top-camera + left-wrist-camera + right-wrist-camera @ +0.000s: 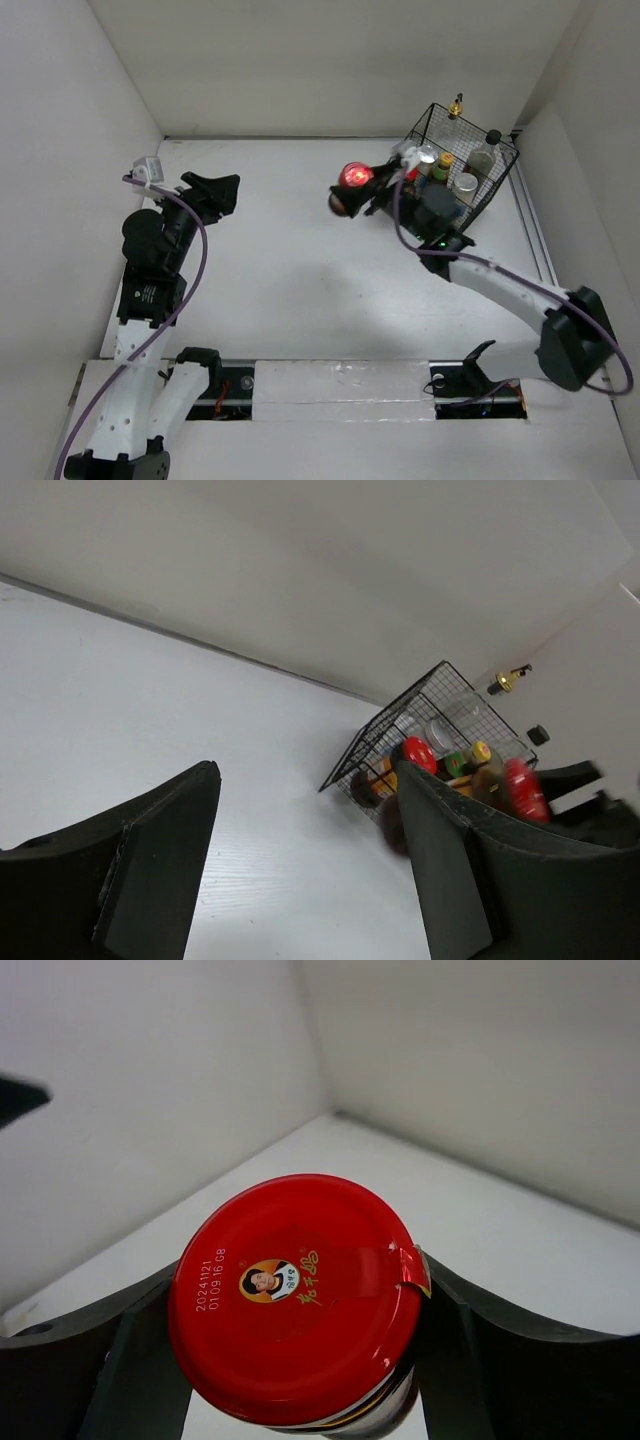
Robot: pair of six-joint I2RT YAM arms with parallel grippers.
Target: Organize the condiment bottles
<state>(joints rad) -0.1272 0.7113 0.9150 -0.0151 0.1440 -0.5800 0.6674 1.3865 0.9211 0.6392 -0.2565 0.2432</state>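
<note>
the right tool [298,1365] is clamped on a red-capped dark jar [351,183], one finger down each side of the glass just under the lid. that leaves the cap free and facing up at the wrist camera. from above the jar looks tipped, cap uppermost and dark body slanting away. i'd say it is carried off the worktop [300,280] rather than standing on it, though i can't see under it. it hangs just beside the left wall of the black wire basket [497,185], outside the wire.

the basket sits in the far right corner and is already crowded. a tall clear gold-topped bottle [456,104] pokes up at the back, a yellow-capped green bottle [443,160] stands mid-basket, and a silver-lidded jar [465,183] sits nearer the front with another beside the rim. if the jar is meant to go in there, my guess is it has to clear the rim and find a gap among those caps. the right arm's own wrist hangs over the near side too.

the left tool [214,190] is spread wide with nothing in it, well apart on the far left.
</note>
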